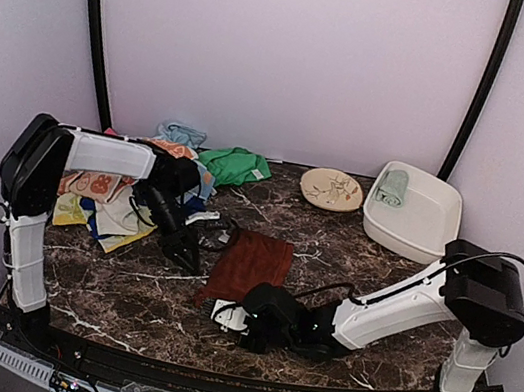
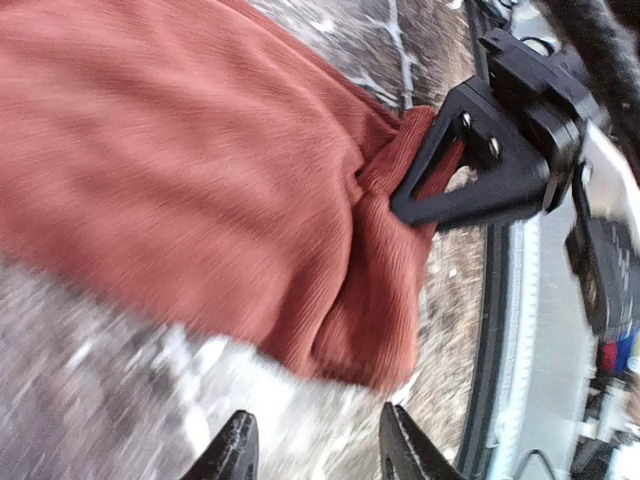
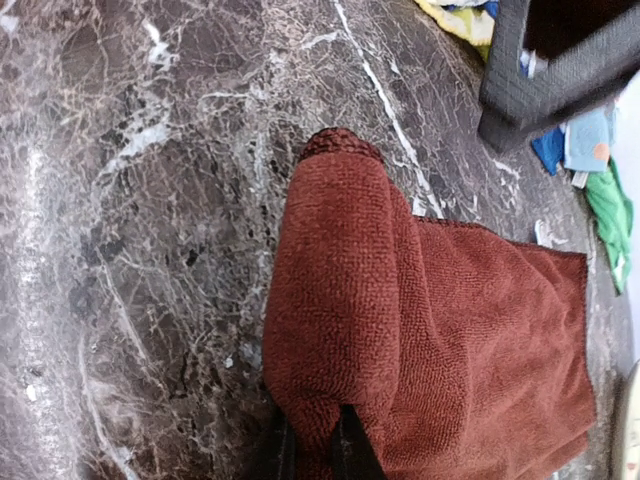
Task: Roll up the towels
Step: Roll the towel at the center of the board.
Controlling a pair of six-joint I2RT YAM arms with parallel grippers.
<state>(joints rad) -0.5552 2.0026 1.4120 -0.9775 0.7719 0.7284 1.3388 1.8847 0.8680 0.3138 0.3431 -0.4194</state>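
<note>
Maroon towel (image 1: pixel 256 261) is lying near the middle of the marble table (image 1: pixel 123 293). Most of it is flat, but the edge closest to the arms is curled over into one fat fold. The right gripper (image 3: pixel 312 446) is down at that near end with its fingers pinched tight on the fold, and the wrist cam shows the cloth bunched up right between them. The left gripper (image 2: pixel 318 445) sits just off the towel's left side. Its fingers are spread apart with nothing between them, so it's let go and isn't touching the cloth as far as I can tell.

Further out, a messy pile of towels (image 1: pixel 103 204) sits at the back left under the left arm, and a green towel (image 1: pixel 235 165) lies crumpled behind it near the back wall. Over on the right there's a plate (image 1: pixel 331 189) and next to it a white tub (image 1: pixel 406 244) with a mint towel (image 1: pixel 393 187) inside.
</note>
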